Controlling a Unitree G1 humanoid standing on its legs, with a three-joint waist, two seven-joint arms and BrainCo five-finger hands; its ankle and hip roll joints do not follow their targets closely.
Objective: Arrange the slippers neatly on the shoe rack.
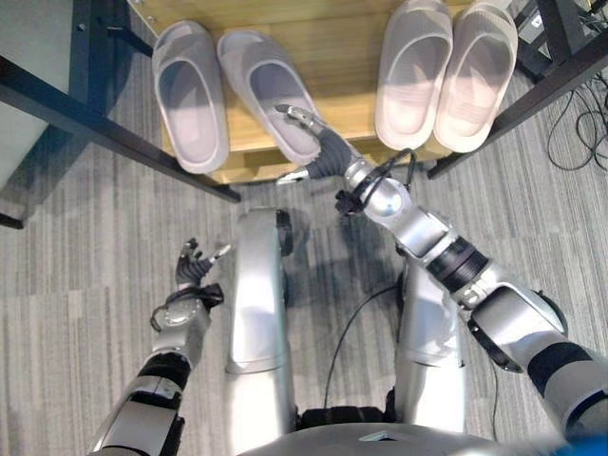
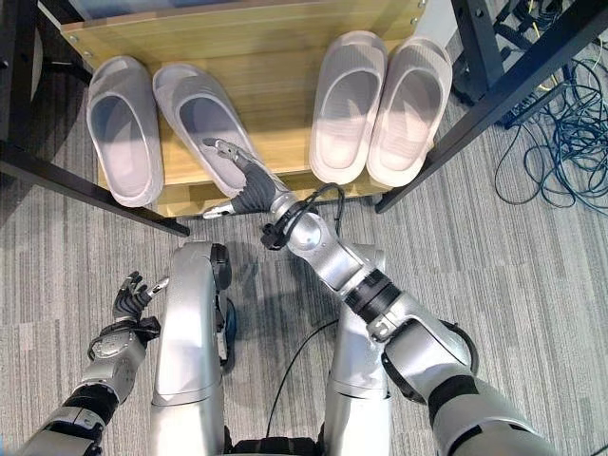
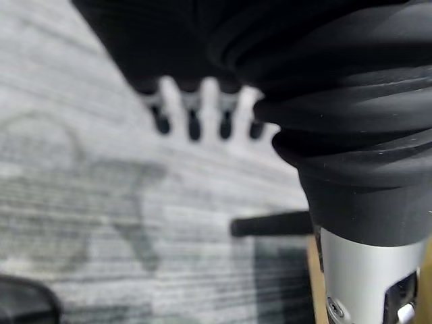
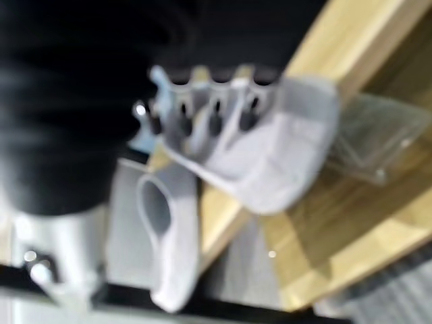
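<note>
Four pale grey slippers lie on the wooden shoe rack (image 1: 342,57): a left pair (image 1: 233,90), slightly splayed, and a right pair (image 1: 445,71), touching. The right hand (image 1: 309,142), fingers straight, is just above the left pair's inner slipper (image 1: 271,100). The left hand (image 1: 195,266) hangs relaxed over carpet.

The right hand (image 1: 318,142) covers the heel of one grey slipper (image 1: 266,90). The pale pair's (image 1: 445,71) toes and the wooden shoe rack (image 1: 332,43) run past the top edge.
</note>
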